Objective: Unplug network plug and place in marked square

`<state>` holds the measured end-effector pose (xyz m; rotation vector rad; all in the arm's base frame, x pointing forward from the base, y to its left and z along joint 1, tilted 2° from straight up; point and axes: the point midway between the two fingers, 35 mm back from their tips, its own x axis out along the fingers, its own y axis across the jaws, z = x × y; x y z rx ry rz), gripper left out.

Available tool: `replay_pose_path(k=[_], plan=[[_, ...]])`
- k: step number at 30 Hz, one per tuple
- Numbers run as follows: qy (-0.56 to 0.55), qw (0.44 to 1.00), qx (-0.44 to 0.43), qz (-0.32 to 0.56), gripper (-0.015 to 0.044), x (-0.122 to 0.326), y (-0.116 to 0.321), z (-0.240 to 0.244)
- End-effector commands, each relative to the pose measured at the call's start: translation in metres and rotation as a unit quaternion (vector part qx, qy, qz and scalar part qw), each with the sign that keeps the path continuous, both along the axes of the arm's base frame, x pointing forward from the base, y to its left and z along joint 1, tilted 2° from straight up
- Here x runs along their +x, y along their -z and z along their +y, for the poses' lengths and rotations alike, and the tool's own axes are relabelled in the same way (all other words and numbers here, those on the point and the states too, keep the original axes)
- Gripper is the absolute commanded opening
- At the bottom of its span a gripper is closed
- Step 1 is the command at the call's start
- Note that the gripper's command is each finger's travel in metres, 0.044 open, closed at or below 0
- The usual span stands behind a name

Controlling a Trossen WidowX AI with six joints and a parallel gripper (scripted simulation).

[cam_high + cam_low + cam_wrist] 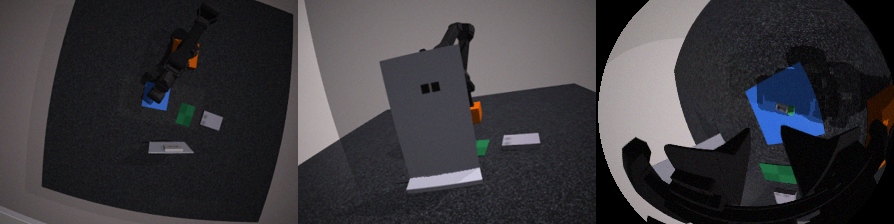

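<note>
1. Plug (785, 108): lies on the blue square (158, 103), seen only in the wrist view as a tiny grey piece with a green spot, between and beyond the fingers.
2. Gripper (765, 145): part open, holding nothing, poised above the square and apart from the plug.
3. Handling, judged: small, light, rigid; thin tab likely fragile. Take it across the body sides, never by the tab.
4. Hidden: the arm (182, 53) covers the plug from above; the panel (431, 110) blocks square and fingers in the exterior view.
5. Sockets (429, 87): both look dark; contents undeterminable.
6. Tab and plug orientation: too small to make out.
</note>
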<state>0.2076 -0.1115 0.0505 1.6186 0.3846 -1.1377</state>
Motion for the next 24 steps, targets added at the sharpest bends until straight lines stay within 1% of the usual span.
replay_pose_path(k=[1, 24], plan=[[0.003, 1.000, -0.002, -0.003, 0.0156, 0.001, -0.008, -0.001], [0.003, 1.000, -0.002, -0.003, 0.0156, -0.006, -0.045, 0.004]])
